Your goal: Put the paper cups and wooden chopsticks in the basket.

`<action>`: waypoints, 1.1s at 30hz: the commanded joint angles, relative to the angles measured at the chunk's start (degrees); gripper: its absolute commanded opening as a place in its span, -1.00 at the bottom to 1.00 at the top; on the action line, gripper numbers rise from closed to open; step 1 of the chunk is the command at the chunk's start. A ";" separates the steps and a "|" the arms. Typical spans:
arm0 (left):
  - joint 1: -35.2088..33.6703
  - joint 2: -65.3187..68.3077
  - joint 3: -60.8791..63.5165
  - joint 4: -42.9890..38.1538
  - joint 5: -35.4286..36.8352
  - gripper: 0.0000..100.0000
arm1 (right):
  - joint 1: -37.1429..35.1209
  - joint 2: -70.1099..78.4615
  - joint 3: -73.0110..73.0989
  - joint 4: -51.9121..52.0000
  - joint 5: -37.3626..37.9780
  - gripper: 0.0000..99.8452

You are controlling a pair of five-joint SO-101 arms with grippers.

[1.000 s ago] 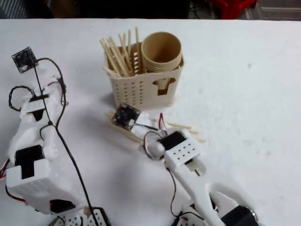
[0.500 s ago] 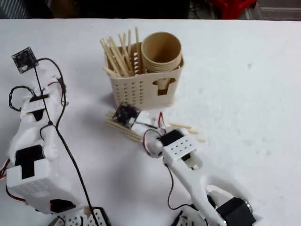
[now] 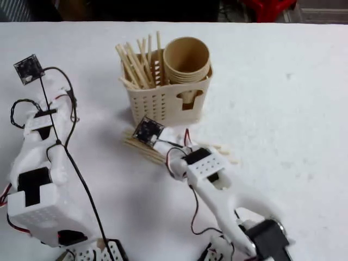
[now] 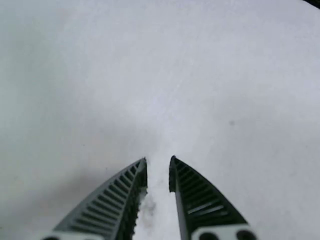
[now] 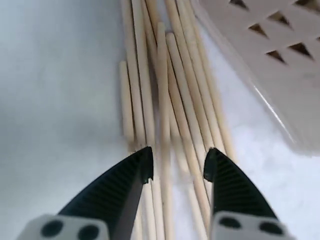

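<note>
Stack of cups (image 3: 186,57) was seen nested upright in the right compartment of the basket (image 3: 163,106). Stowed chopsticks (image 3: 136,65) were seen standing in the left compartment, fanned out and leaning, tips above the rim. Basket was placed upright on the desk (image 3: 283,98), toward the far middle.

Loose chopsticks (image 3: 142,147) were left flat on the desk just in front of the basket, bundled roughly parallel. A few more ends were seen sticking out past the right arm (image 3: 217,187) on its other side.

Right hand (image 5: 177,167) was released: jaws spread, set low over the loose bundle, with several sticks lined up between the fingertips (image 5: 142,165). Nothing was gripped. Contact between tips and sticks could not be told. The perforated basket wall was seen close beside the bundle in the right wrist view. In the high view this hand was covered by its camera board (image 3: 148,131), just in front of the basket.

Left hand (image 4: 157,172) was held with jaws a narrow gap apart, bare desk visible between them, nothing grasped. Left arm (image 3: 35,168) was parked at the left side of the desk, well apart from basket and chopsticks.
</note>
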 commanded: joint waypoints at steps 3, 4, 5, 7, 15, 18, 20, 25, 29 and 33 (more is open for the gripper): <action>0.57 -0.92 -1.76 0.35 -0.44 -0.82 | 0.66 5.67 -5.98 -0.66 1.76 -0.66; 0.57 -0.92 -1.76 0.35 -0.44 -0.82 | 0.66 6.02 -6.15 -0.66 1.76 -0.69; 0.57 -0.92 -1.76 0.35 -0.44 -0.82 | 0.75 6.02 -6.24 -0.66 1.85 -0.74; 0.57 -0.92 -1.76 0.35 -0.44 -0.82 | 0.75 6.02 -6.24 -0.66 1.85 -0.88; 0.57 -0.92 -1.76 0.35 -0.44 -0.82 | 0.57 4.18 -6.07 1.45 1.23 -0.97; 0.57 -0.92 -1.85 0.35 -0.44 -0.82 | 0.75 -0.40 -5.45 4.00 1.14 -0.97; 0.57 -0.92 -1.85 0.35 -0.44 -0.82 | 0.48 -4.09 -3.96 4.97 1.14 -0.97; 0.57 -0.92 -1.85 0.35 -0.44 -0.82 | -0.92 -7.43 -1.49 4.62 1.67 -0.95; 0.57 -0.92 -1.85 0.35 -0.44 -0.82 | -0.57 -2.86 -3.69 4.44 1.23 -0.76; 0.57 -0.92 -1.85 0.35 -0.44 -0.82 | 1.80 4.70 -7.12 2.86 1.76 -0.63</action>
